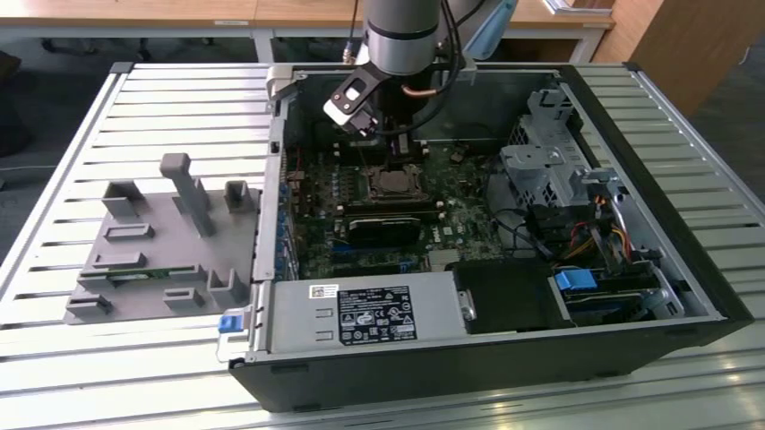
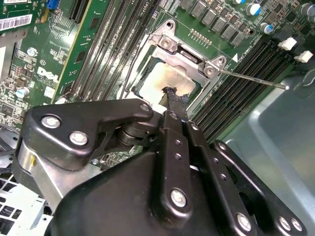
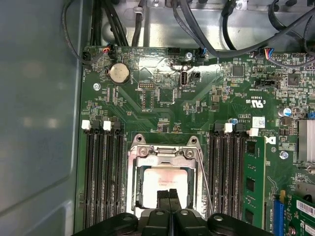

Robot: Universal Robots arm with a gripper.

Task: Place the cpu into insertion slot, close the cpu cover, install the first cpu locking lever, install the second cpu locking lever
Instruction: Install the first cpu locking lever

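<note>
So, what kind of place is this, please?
Probably a robotics lab or workshop: an open PC case sits on a slatted metal table, a grey parts fixture beside it, and desks stand behind.

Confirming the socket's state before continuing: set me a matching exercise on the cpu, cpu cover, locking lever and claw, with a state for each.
1 cpu
2 cpu cover
3 locking lever
4 claw

A shut, tips together
B thin rod jutting outward
C silver frame lying around the chip
D pale top showing in the window

Pairs: 1-D; 2-C; 3-B; 4-A
</note>
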